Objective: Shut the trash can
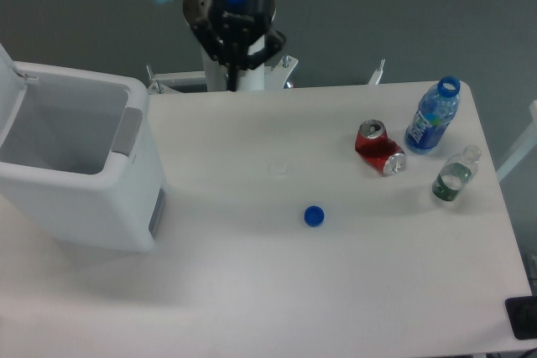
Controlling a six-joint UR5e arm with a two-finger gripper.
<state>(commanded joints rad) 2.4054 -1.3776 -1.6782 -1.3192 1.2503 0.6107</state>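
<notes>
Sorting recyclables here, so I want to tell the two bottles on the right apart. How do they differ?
The blue-labelled bottle is larger, with a blue neck ring and blue wrap; the clear bottle is smaller and see-through, with a dark greenish base. The blue-labelled bottle stands nearer the table's far edge, beside the crushed red soda can; the clear bottle sits nearer the camera. Both appear uncapped.

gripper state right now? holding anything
Gripper: holds nothing; the fingers are shut. It hangs over the table's far edge, right of the open trash can.
</notes>
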